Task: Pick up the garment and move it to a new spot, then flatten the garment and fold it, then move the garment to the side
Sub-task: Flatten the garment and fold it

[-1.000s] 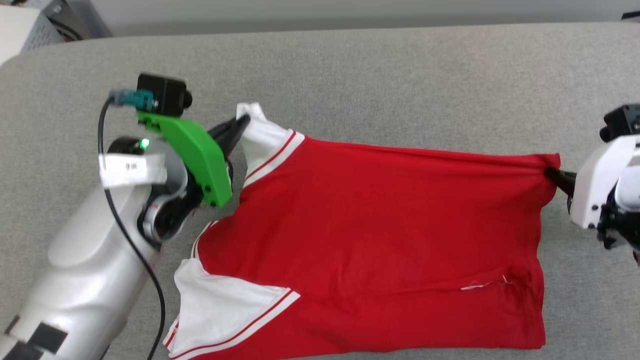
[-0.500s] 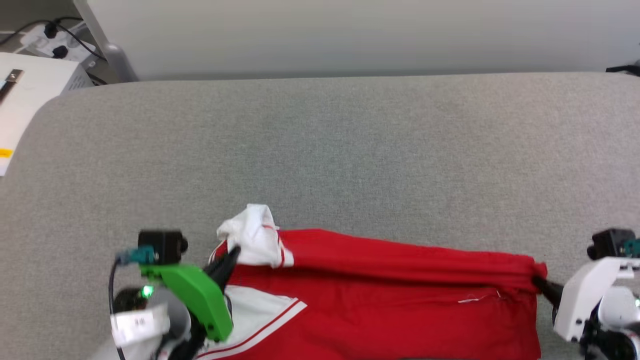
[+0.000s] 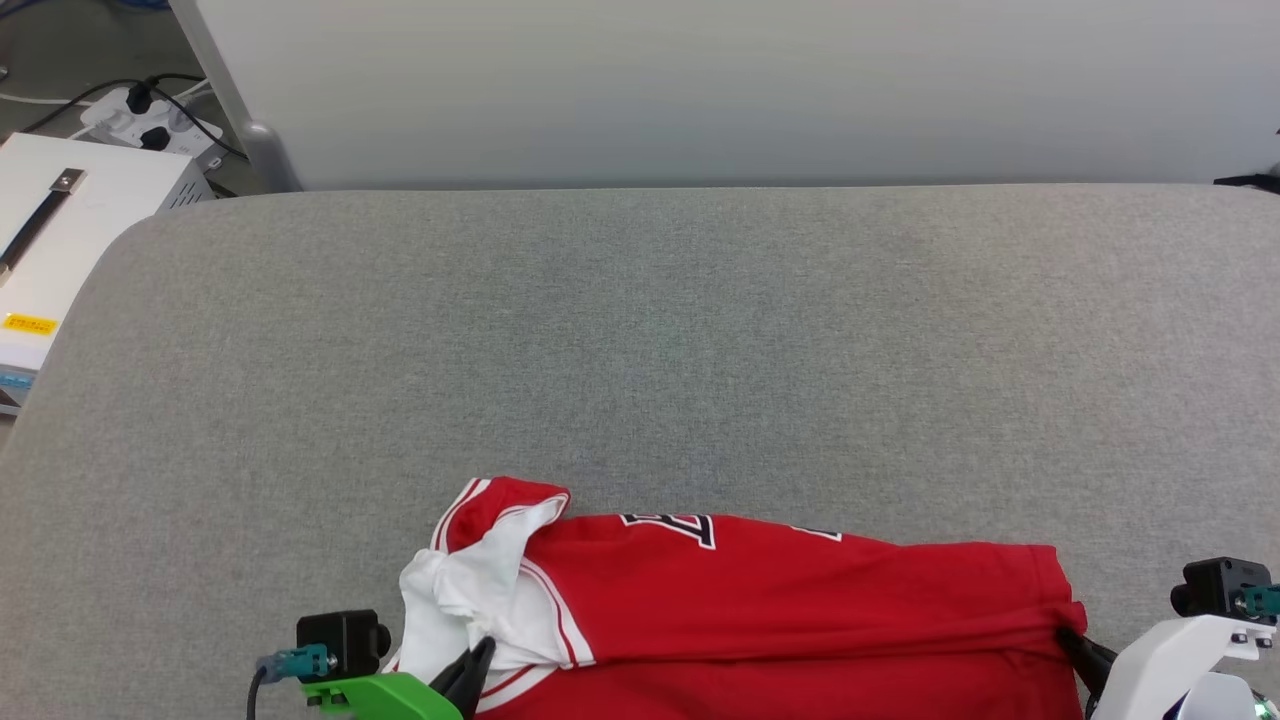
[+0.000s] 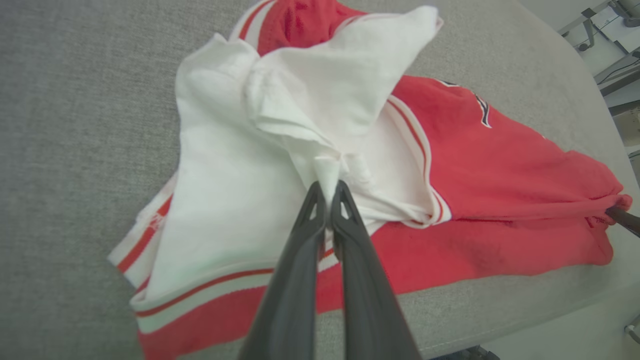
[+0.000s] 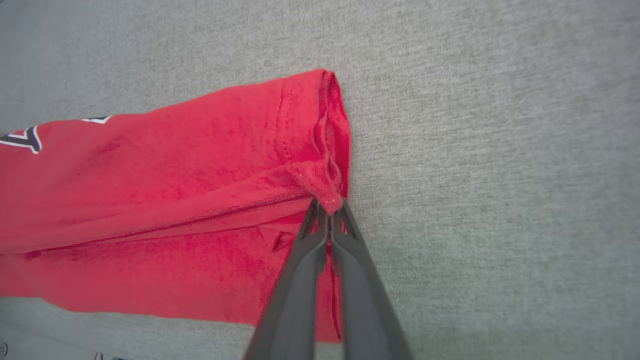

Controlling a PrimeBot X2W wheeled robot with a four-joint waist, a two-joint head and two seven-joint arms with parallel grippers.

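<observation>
You are working in what looks like a lab or test room. A grey fabric-covered bench (image 3: 700, 330) stands against a plain pale partition (image 3: 700, 90). Beside it are a plugged-in power strip (image 3: 150, 118) and a white equipment case (image 3: 110, 210) bearing a yellow sticker (image 3: 28, 323).

left wrist: green bracket (image 3: 385, 698), black camera (image 3: 338, 632), teal plug (image 3: 292, 663) | right wrist: white bracket (image 3: 1150, 668) | fingers (image 4: 292, 280): long, dark
</observation>
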